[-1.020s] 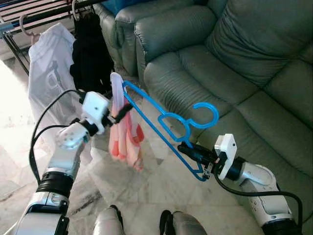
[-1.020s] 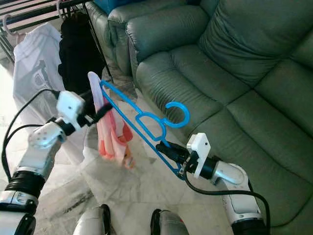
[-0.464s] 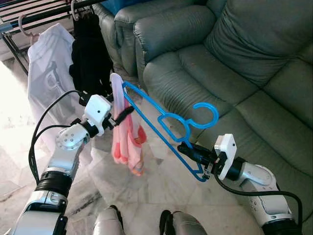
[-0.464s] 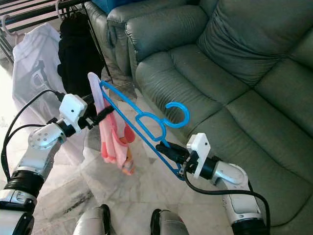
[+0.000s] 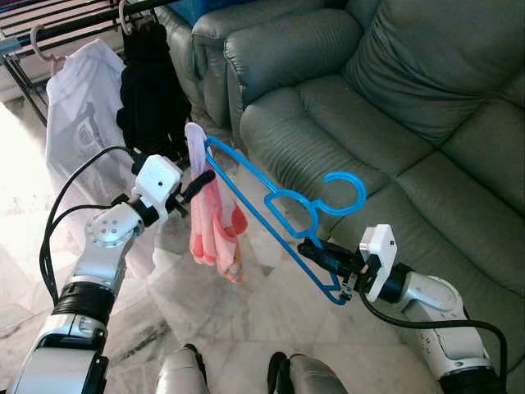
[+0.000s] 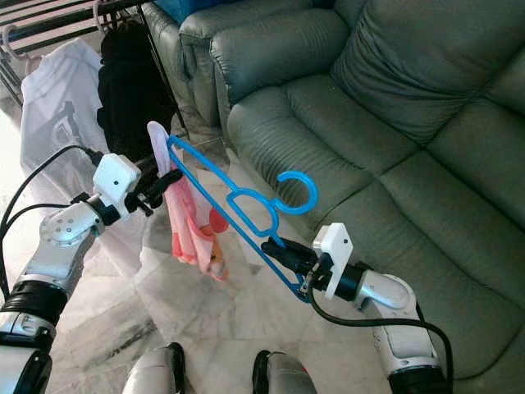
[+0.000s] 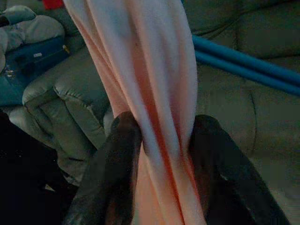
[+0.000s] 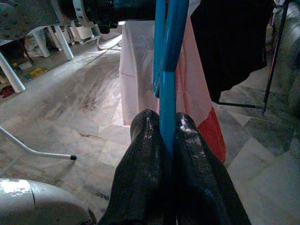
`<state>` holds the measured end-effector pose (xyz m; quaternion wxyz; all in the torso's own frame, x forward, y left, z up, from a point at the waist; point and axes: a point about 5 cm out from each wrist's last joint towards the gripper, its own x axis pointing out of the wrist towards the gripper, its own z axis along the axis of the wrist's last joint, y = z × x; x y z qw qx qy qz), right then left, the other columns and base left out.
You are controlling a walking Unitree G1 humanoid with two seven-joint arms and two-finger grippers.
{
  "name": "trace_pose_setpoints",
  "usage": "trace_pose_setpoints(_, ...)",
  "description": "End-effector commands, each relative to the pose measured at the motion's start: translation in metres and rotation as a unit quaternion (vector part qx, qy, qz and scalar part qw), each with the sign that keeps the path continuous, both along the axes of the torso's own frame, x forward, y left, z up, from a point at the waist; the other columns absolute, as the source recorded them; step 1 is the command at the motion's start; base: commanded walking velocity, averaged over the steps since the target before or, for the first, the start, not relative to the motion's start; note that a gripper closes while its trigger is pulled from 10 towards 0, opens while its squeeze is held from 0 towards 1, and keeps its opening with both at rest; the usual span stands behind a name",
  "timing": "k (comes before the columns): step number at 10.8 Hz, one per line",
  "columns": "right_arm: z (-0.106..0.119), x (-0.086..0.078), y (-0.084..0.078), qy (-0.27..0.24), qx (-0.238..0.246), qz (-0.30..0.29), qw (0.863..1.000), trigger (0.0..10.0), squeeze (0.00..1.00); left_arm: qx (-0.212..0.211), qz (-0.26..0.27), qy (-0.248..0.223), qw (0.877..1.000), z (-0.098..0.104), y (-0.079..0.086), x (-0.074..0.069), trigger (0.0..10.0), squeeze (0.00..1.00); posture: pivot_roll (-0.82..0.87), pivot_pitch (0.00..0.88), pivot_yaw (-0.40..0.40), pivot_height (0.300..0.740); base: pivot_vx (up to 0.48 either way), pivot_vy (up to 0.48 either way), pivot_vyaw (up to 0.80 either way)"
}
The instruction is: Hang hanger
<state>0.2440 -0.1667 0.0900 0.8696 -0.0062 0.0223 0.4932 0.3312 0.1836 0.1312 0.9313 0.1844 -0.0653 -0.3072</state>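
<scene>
A blue plastic hanger (image 5: 283, 209) is held tilted above the floor, its hook (image 5: 349, 190) pointing toward the sofa. My right gripper (image 5: 316, 254) is shut on its near shoulder arm, and the wrist view has the black fingers (image 8: 145, 154) clamped on the blue bar (image 8: 167, 93). A pink garment (image 5: 212, 222) hangs from the hanger's far end. My left gripper (image 5: 195, 185) is open around that pink cloth (image 7: 154, 103), which runs loosely between both fingers (image 7: 124, 140). The clothes rail (image 5: 74, 29) stands at the far left.
A green leather sofa (image 5: 385, 107) runs along the right and back. On the rail hang a white shirt (image 5: 82, 115) and a black garment (image 5: 152, 90). Marble floor (image 5: 246, 320) lies below, my feet at the bottom edge.
My left gripper has shifted slightly at the pink garment, and the cloth now hangs differently. The right gripper and the hanger have stayed put.
</scene>
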Motion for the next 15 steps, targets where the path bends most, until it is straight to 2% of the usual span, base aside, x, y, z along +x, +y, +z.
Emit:
trace_pose_setpoints(1,0.006,-0.001,0.002,-0.014,0.006,0.016,1.0,10.0,0.0,0.02,-0.009,-0.002,1.0,0.0,0.001,0.0,0.0,0.0,-0.07,0.154,-0.046,0.74,0.0,0.0,0.0)
trace_pose_setpoints(7,0.005,-0.002,0.003,-0.012,0.005,0.018,1.0,10.0,0.0,0.045,-0.01,-0.009,0.999,-0.001,0.005,0.0,0.0,0.0,-0.07,0.152,-0.045,0.74,0.0,0.0,0.0)
trace_pose_setpoints(15,0.004,-0.001,0.001,-0.013,0.002,0.013,1.0,10.0,0.0,0.069,0.027,-0.046,0.996,0.007,0.016,0.006,0.0,0.0,-0.07,0.151,-0.046,0.74,0.0,0.0,0.0)
